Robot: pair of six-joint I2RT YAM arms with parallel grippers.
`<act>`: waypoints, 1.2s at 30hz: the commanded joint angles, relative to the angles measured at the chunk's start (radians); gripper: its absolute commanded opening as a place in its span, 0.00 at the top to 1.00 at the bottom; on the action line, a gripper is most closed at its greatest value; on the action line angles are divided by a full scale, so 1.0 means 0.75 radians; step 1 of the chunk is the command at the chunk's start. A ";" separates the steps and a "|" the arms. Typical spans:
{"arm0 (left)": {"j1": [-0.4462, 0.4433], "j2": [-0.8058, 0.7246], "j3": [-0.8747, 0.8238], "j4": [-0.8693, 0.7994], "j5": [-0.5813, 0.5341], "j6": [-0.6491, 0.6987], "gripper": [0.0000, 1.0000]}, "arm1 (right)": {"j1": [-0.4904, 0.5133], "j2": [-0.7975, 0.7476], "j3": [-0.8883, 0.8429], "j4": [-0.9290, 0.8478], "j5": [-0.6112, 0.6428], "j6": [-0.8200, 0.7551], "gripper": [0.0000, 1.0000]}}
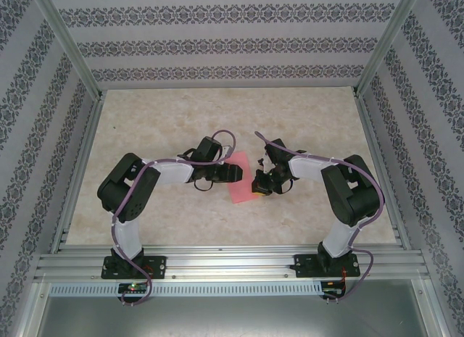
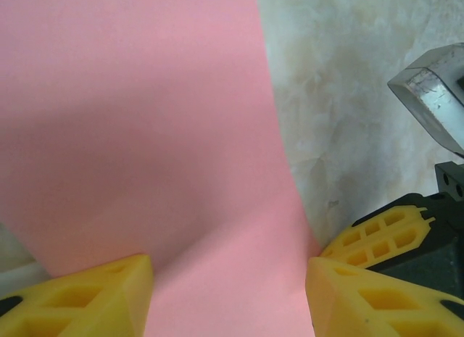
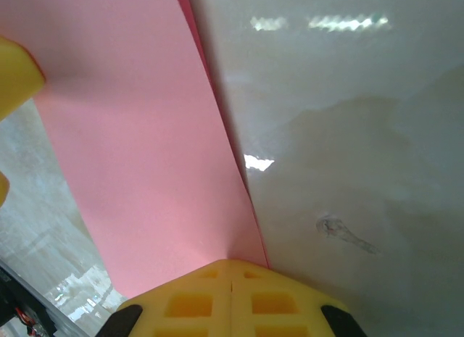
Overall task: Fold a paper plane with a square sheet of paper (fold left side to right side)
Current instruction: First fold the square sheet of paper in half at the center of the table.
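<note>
On beige marbled tabletop [image 1: 145, 119], a thin pink-red paper sheet [image 1: 239, 185], seemingly folded once, is seen between left gripper [image 2: 226, 272]'s parted jaws, under right gripper [image 3: 230, 279]'s shut jaws; plane folds remain.

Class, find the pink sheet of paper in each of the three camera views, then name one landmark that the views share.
Top external: the pink sheet lies near the centre, just below the picture's middle.
Left wrist: the sheet covers the left and centre.
Right wrist: the sheet runs as a strip down the left half.
Shared landmark: the marbled beige table top, bordering the sheet's right edge in both wrist views.
</note>
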 commanded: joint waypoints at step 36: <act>0.263 0.174 0.222 -0.025 -0.093 0.054 0.40 | 0.029 0.118 -0.036 -0.144 0.201 -0.035 0.95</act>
